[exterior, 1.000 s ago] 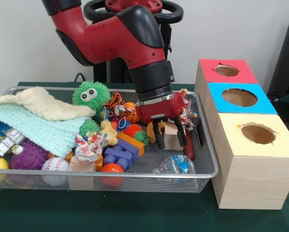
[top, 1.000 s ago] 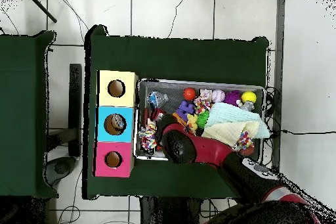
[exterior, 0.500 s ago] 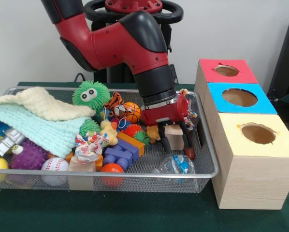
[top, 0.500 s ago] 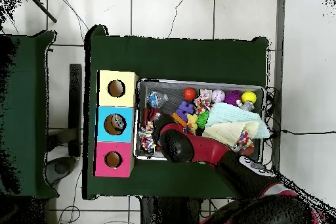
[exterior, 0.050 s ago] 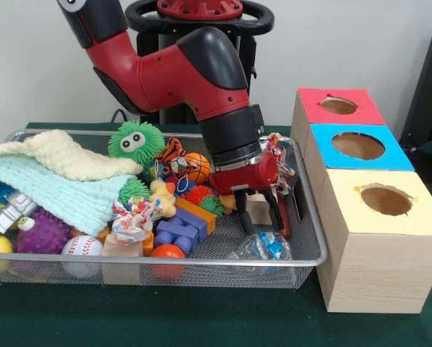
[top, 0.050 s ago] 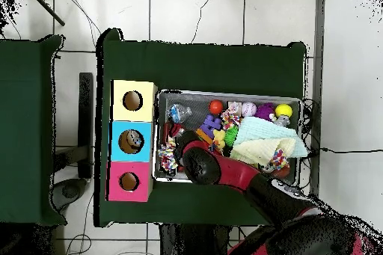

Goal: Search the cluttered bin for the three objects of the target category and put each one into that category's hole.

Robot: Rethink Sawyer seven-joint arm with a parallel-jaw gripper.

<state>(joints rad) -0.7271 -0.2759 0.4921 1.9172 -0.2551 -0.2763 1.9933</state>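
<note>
A: Where was the wooden block [exterior, 0.050 s ago: 259, 207]?
B: We saw it lower centre, between the claw [exterior, 0.050 s ago: 261, 219] fingers, in the bin [exterior, 0.050 s ago: 306, 238].
A: Claw state?
B: Spread open astride it, not clamped; block directly beneath.

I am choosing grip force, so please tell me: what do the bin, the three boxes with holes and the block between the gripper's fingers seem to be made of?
The bin looks like bare metal wire mesh with a thicker wire rim. The boxes look like pale wood or wood-print board, with matte red, blue and yellow tops. The block between the open gripper looks like plain light wood, though only part of it shows.
</note>
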